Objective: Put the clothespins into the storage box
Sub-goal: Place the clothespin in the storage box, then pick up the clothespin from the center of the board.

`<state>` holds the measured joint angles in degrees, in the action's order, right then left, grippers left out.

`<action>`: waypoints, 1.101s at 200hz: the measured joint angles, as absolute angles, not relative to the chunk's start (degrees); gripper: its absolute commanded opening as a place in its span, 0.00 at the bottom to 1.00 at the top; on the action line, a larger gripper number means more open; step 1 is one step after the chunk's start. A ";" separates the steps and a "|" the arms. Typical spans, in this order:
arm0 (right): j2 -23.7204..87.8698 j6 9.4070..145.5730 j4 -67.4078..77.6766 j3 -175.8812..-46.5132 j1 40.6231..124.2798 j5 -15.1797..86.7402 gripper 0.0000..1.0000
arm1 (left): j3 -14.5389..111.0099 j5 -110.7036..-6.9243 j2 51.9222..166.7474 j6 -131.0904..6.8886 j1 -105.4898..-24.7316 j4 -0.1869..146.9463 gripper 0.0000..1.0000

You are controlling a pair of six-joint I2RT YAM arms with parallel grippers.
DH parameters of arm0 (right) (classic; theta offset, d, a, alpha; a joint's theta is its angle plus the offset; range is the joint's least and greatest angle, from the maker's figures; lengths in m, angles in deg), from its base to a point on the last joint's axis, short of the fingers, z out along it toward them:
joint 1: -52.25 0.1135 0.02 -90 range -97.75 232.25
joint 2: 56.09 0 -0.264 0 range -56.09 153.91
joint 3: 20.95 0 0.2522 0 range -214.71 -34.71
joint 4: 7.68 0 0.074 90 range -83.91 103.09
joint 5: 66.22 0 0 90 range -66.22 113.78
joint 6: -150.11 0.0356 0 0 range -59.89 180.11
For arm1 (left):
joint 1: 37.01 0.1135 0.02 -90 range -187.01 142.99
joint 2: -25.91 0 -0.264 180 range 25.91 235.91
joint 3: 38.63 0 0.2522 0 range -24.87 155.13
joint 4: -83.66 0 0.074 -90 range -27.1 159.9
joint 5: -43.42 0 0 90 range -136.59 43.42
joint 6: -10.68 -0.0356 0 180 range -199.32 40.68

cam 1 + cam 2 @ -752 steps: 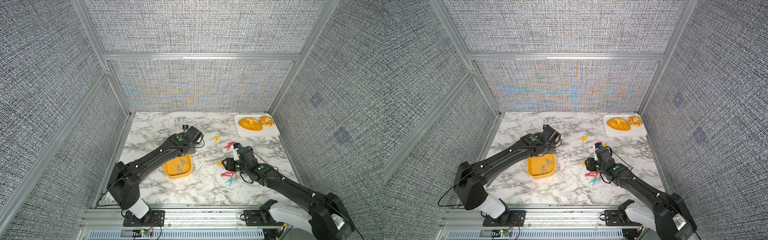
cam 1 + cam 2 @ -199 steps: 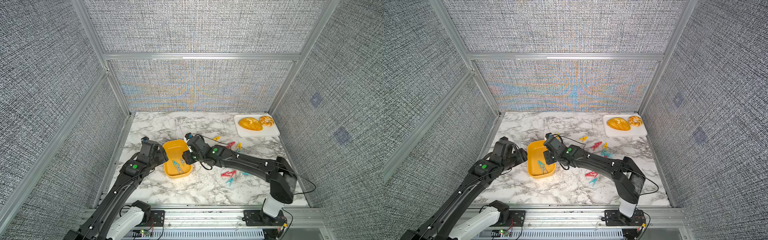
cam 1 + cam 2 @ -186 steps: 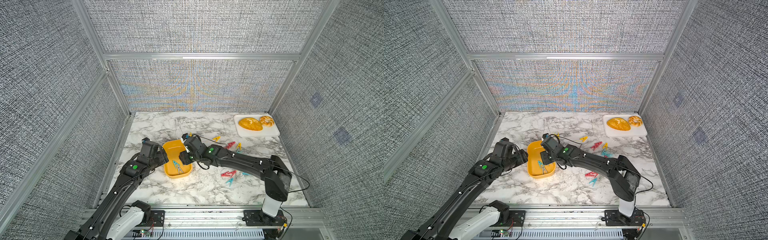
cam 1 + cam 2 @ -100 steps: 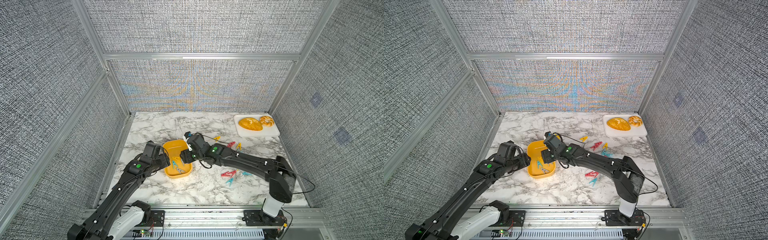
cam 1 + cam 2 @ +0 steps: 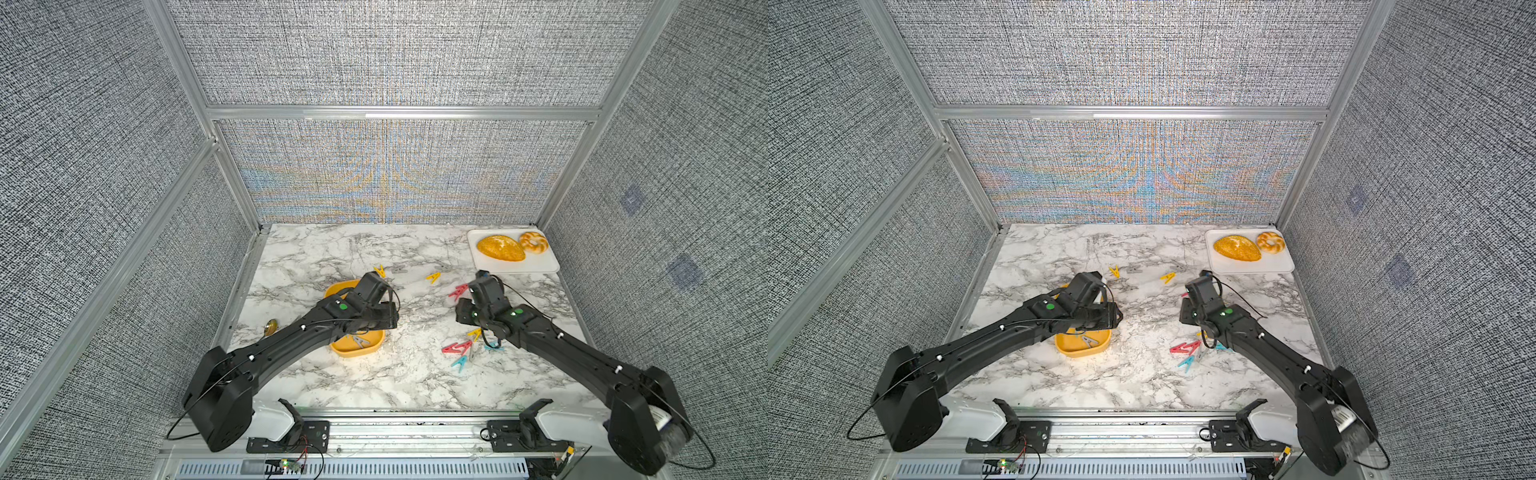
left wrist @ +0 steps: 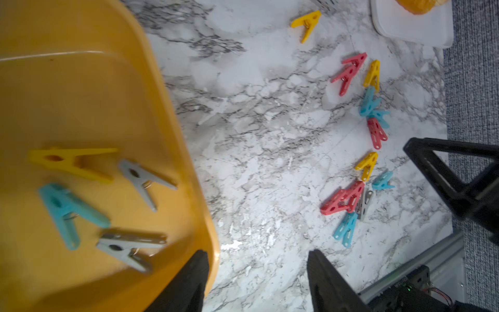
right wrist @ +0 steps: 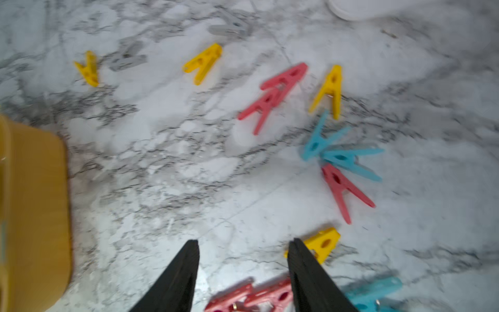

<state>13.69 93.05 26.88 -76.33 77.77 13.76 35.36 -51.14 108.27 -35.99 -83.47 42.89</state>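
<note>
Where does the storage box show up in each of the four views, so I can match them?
In a top view: box left of table centre, partly under the left arm.
In a top view: box, same place, same arm across it.
Left wrist: box fills the picture's left half, clothespins inside.
Right wrist: blurred corner at the left edge.
Shared landmark: white tray, in all four.

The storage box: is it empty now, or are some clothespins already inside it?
Not empty. The left wrist view shows four clothespins lying in the storage box: one yellow, one teal and two grey.
</note>
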 measured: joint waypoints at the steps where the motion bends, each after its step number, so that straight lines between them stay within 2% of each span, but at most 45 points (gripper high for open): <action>1: 13.54 93.12 26.93 -76.03 77.50 13.78 0.55 | 35.53 -51.14 108.49 -36.01 -83.60 42.98 0.63; 52: 8.31 96.99 26.38 -66.30 68.92 16.56 0.55 | 41.87 -52.67 117.19 -36.36 -88.15 46.22 0.62; 158: 20.84 103.52 19.04 -69.62 67.67 21.10 0.47 | 39.16 -51.49 115.53 -36.43 -88.67 47.46 0.62; 220: 21.62 105.14 18.25 -68.38 67.84 21.26 0.46 | 38.55 -50.57 115.16 -36.45 -88.67 47.44 0.62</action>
